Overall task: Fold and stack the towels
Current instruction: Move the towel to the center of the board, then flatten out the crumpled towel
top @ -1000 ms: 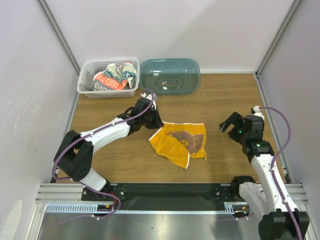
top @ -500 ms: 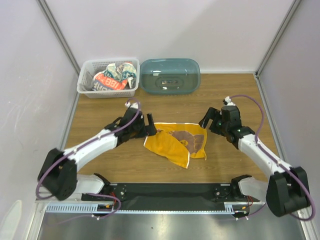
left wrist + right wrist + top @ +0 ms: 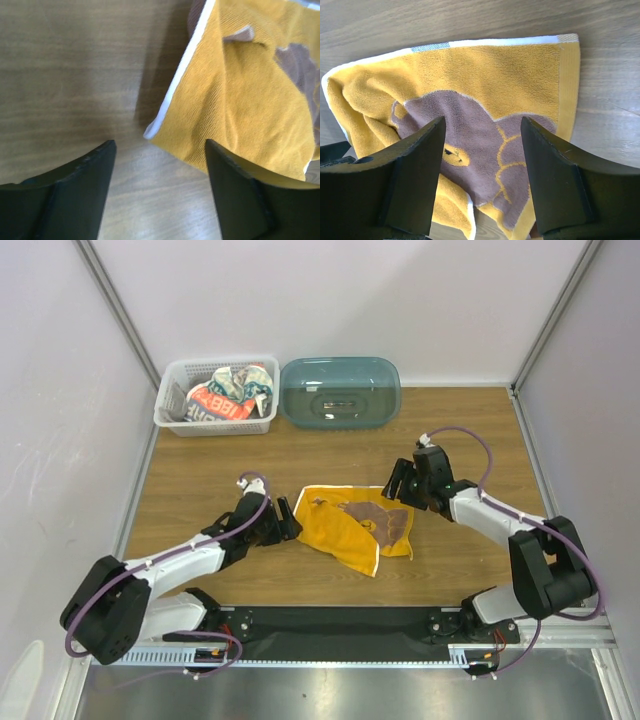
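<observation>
One orange-yellow towel [image 3: 355,525] with a brown picture and a white edge lies crumpled and partly doubled over mid-table. My left gripper [image 3: 287,521] sits low at its left edge, open; in the left wrist view the towel [image 3: 240,95] has its white-edged corner just ahead of the left gripper [image 3: 159,145], with bare wood between the fingers. My right gripper [image 3: 397,485] hovers open over the towel's far right corner; the right wrist view shows the towel [image 3: 485,75] spread below the right gripper [image 3: 482,122]. More towels [image 3: 228,393], bunched, one white with red letters, fill the basket.
A white lattice basket [image 3: 170,416] stands at the back left of the wooden table [image 3: 460,430]. A translucent teal oval tub [image 3: 340,392] sits upright beside it. Pale walls and metal posts close in the left, right and back sides.
My left gripper opened, let go of the towel's raised left corner and drew back to the near left. The towel settled flatter. My right arm swung left to the towel's right corner.
</observation>
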